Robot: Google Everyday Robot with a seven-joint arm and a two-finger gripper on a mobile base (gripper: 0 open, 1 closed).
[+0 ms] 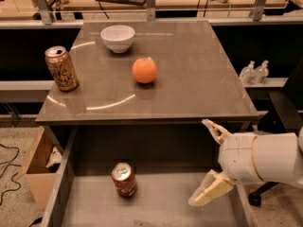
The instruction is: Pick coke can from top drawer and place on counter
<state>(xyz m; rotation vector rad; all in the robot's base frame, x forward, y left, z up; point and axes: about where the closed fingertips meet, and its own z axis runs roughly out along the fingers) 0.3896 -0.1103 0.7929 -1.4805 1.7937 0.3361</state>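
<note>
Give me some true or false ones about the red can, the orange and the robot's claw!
1. The small red coke can stands upright in the wide grey metal top drawer. True.
2. The robot's white claw is shut on the coke can. False: it is open, at the drawer's right side, apart from the can.
3. The round orange fruit sits on the glossy grey-brown counter. True.
4. The round white bowl lies in the drawer. False: it stands on the counter, near its back edge.
</note>
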